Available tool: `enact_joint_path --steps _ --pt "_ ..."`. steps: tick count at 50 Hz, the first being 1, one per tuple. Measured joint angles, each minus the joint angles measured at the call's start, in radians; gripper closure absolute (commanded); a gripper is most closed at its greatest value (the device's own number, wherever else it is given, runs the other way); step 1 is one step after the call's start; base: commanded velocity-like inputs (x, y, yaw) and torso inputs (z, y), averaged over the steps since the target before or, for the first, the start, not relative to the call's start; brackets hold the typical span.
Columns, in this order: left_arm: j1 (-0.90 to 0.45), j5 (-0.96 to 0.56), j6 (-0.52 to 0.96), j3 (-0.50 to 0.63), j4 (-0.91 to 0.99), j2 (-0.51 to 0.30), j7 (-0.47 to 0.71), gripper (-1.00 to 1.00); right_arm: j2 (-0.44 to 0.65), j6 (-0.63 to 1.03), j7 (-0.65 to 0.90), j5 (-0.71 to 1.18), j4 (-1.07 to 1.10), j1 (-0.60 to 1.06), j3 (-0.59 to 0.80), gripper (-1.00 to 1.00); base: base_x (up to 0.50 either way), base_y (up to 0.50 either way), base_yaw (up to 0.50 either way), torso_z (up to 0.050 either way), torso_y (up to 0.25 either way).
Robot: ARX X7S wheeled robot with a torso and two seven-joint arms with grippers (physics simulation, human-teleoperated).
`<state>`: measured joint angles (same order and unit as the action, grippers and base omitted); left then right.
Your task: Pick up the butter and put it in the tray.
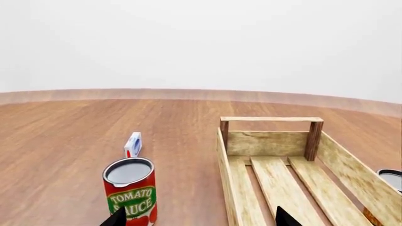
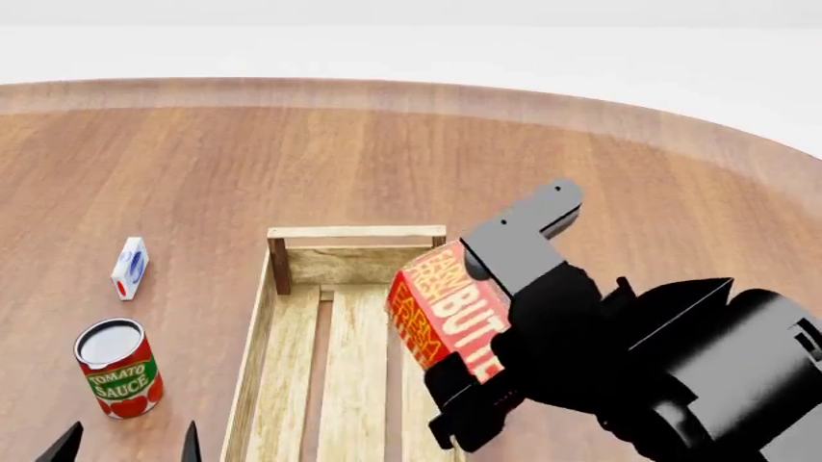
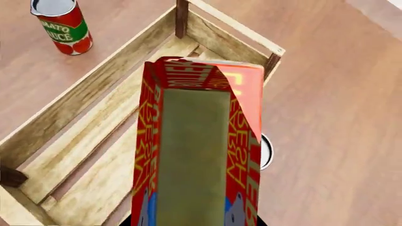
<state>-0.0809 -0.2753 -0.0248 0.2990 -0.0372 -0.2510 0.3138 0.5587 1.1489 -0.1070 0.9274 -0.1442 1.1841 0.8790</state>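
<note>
My right gripper [image 2: 495,327] is shut on the butter [image 2: 444,308], a red-orange carton with yellow letters, and holds it tilted above the right side of the tray [image 2: 353,236]. In the right wrist view the butter [image 3: 195,150] fills the middle, with the tray [image 3: 82,94] below it and only the dark edges of my gripper [image 3: 193,221] showing beside the carton. My left gripper [image 2: 126,445] is open and empty, low at the near left. In the left wrist view its tips [image 1: 201,219] straddle the tray's left wall [image 1: 227,188].
A tomato sauce can [image 2: 118,371] stands left of the tray, also in the left wrist view [image 1: 131,190]. A small white-blue-red carton [image 2: 130,267] lies beyond it. Another can [image 1: 390,179] stands just right of the tray. The round wooden table's edge [image 2: 719,135] curves behind.
</note>
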Motion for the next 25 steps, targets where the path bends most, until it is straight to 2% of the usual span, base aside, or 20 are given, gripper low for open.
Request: enact_joint_path --steps 12,25 --pt "0.003 -0.004 -0.003 0.003 0.005 -0.004 0.004 -1.0 -0.148 -0.167 0.046 -0.055 -0.293 0.016 -0.079 1.0 0.0 0.0 0.0 0.0 0.001" --pt "0.011 -0.003 -0.01 0.009 0.01 -0.008 0.01 -1.0 -0.359 -0.354 0.008 -0.129 -0.64 0.03 -0.074 1.0 0.0 0.0 0.0 0.001 0.001"
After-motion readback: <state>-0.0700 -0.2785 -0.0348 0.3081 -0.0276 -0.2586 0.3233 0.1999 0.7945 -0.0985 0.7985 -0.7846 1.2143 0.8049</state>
